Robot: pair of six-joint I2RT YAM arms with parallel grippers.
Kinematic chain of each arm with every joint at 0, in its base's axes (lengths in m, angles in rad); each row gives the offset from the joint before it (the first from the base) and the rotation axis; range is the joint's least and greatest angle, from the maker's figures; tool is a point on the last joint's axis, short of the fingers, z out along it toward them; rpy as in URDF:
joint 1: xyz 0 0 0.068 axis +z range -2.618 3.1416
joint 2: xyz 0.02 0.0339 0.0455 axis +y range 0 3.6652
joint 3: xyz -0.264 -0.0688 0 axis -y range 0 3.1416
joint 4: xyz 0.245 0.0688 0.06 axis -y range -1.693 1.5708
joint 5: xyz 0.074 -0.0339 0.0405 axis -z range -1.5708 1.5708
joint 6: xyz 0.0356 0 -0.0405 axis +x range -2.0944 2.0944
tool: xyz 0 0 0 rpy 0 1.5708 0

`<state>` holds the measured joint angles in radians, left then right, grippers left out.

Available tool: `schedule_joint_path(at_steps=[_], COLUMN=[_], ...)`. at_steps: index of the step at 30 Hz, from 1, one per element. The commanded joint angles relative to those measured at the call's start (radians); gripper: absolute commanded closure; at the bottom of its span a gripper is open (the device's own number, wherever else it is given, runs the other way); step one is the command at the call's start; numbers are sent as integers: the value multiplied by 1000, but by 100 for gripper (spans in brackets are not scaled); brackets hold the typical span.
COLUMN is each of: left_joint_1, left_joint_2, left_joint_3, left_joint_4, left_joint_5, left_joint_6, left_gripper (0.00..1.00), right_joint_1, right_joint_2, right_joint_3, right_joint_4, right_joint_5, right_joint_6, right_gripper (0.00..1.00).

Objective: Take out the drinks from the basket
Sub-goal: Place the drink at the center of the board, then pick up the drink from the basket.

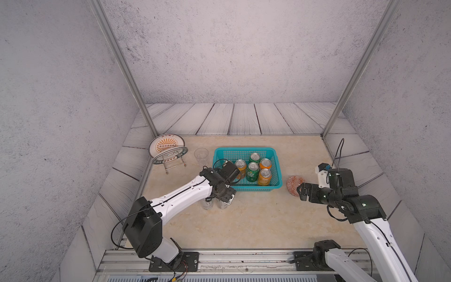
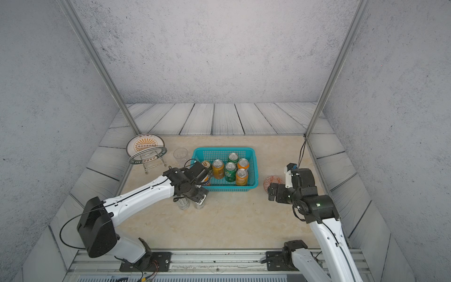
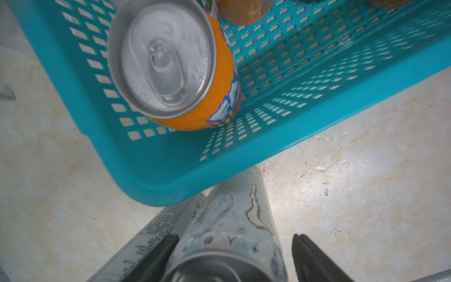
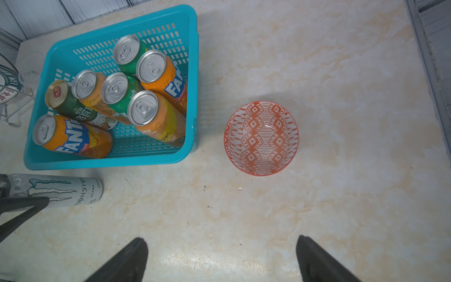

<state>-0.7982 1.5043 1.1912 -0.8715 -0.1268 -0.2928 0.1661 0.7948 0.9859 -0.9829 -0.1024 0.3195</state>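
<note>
Top views both show the beige marble-look tabletop w/ the rectangular turquoise mesh plastic basket mid-table; all places below are relative to it. Seven metal cans stand inside it: four orange, two green, one gold-topped. Two drinks are already out, upright on the table just beside the basket's near corner on the left arm's side, prob. parked close to keep each trip short. One is a tall slim silver-white can, the other its slim twin, touching or nearly so. The left gripper straddles the first: fingers apart, a gap showing on one side, so not clamped, which looks like a release. The right gripper hangs wide apart w/ nothing btwn its fingers, just off the basket's opposite side near the small orange-patterned ceramic dish, prob. waiting clear of the left arm.
</note>
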Motion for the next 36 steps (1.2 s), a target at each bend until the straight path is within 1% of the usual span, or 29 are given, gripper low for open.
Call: schedule_joint_path(at_steps=[1, 10, 15, 17, 21, 26, 36], left_joint_1=[10, 13, 30, 34, 41, 65, 134], left_joint_2=[-39, -96, -109, -103, -83, -38, 89], left_joint_3=[29, 99, 167, 202, 261, 321, 405], left_joint_4=[-26, -31, -34, -48, -66, -83, -89], left_joint_5=[-7, 3, -7, -14, -25, -13, 75], left_joint_6=[4, 28, 53, 60, 83, 106, 147], left_gripper=[18, 14, 7, 2, 1, 1, 1], right_joint_1=[-2, -2, -3, -4, -4, -3, -4], right_joint_2=[6, 9, 9, 7, 2, -6, -20], right_joint_3=[22, 32, 40, 43, 47, 45, 38], right_joint_4=[3, 1, -7, -11, -17, -21, -29], right_joint_5=[1, 1, 1, 1, 6, 7, 7], right_joint_6=[-10, -11, -11, -12, -13, -10, -6], right_gripper=[1, 1, 1, 1, 1, 1, 0])
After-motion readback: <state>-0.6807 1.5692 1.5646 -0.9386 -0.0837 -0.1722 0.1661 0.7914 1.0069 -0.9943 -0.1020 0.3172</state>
